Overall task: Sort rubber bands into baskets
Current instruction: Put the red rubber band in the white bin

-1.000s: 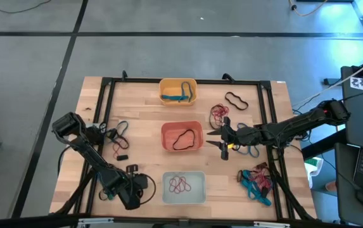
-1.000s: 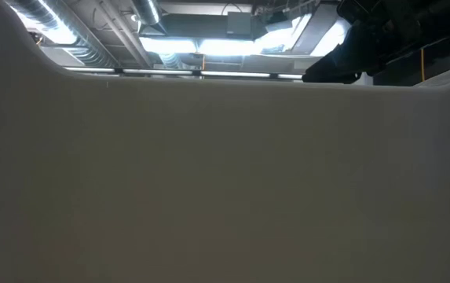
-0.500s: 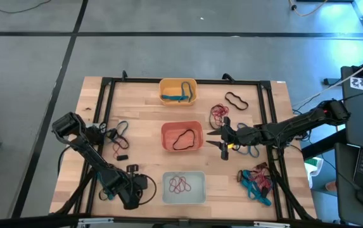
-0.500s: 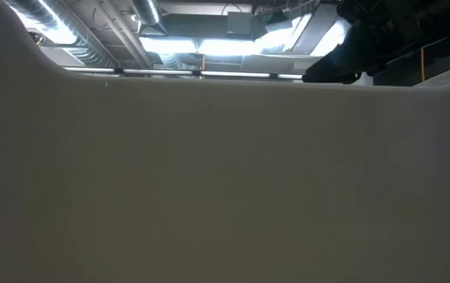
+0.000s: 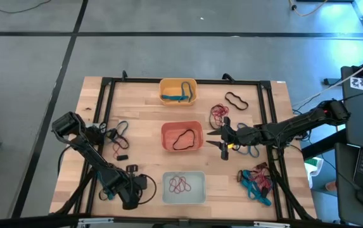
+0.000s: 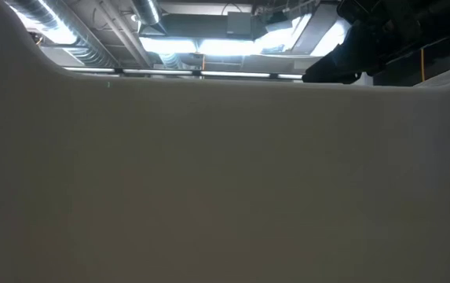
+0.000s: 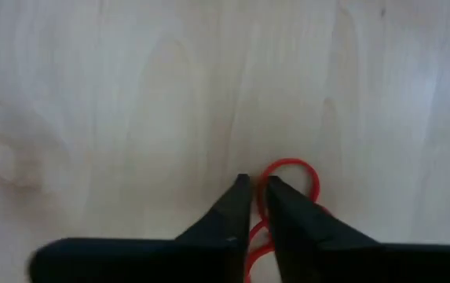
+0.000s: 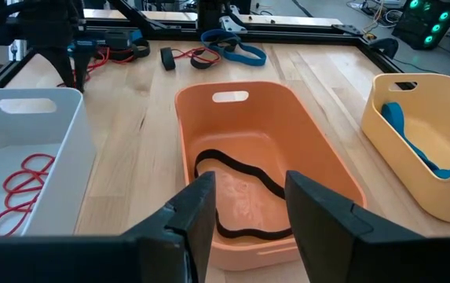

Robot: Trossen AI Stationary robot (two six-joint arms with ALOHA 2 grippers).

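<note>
The left gripper [image 7: 257, 196] points down at the desk [image 5: 143, 107], fingers pinched almost together on a red band [image 7: 289, 182]. To its right sits the white basket [image 5: 184, 188] with red bands [image 5: 179, 184]. The right gripper [image 8: 248, 206] reaches in level, part open and empty, toward the orange basket [image 8: 319, 149] holding a black band [image 8: 240, 179]. Loose bands [image 5: 255, 180] lie beside it.

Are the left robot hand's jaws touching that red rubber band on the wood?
Touching. In the left wrist view, the left gripper has its jaws nearly closed on the red rubber band, which runs between them against the wooden table.
</note>
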